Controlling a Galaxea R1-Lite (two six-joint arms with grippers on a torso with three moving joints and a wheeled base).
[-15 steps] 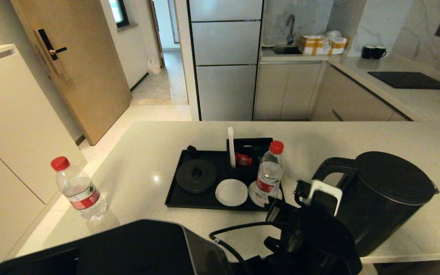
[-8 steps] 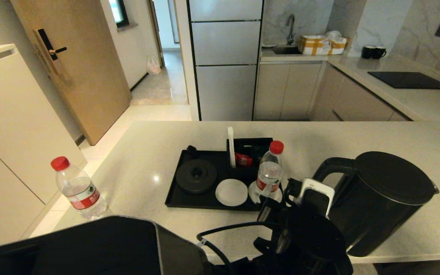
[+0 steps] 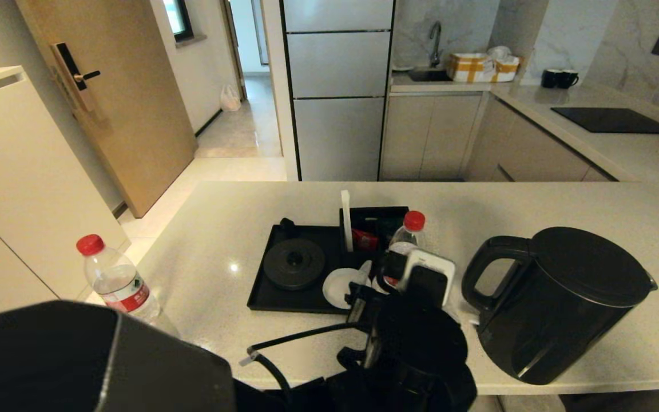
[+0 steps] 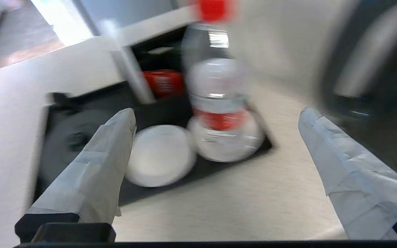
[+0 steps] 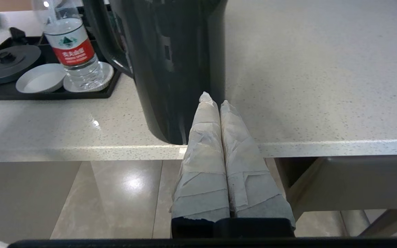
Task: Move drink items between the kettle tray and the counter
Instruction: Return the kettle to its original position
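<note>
On the beige counter lies the black kettle tray with a round kettle base, a white coaster and a sachet box. A red-capped water bottle stands on the tray's right coaster. My left gripper is open just in front of this bottle, fingers apart from it. The black kettle stands on the counter to the right of the tray. A second bottle stands at the counter's left edge. My right gripper is shut and empty, raised above the counter's front edge near the kettle.
The counter's front edge runs just beyond my right fingertips. Far back right lie a black cooktop and two black mugs. My left arm's bulk fills the lower left of the head view.
My left arm has swung left, away from the kettle's handle, and now fronts the bottle on the tray. The kettle and both bottles have not moved.
</note>
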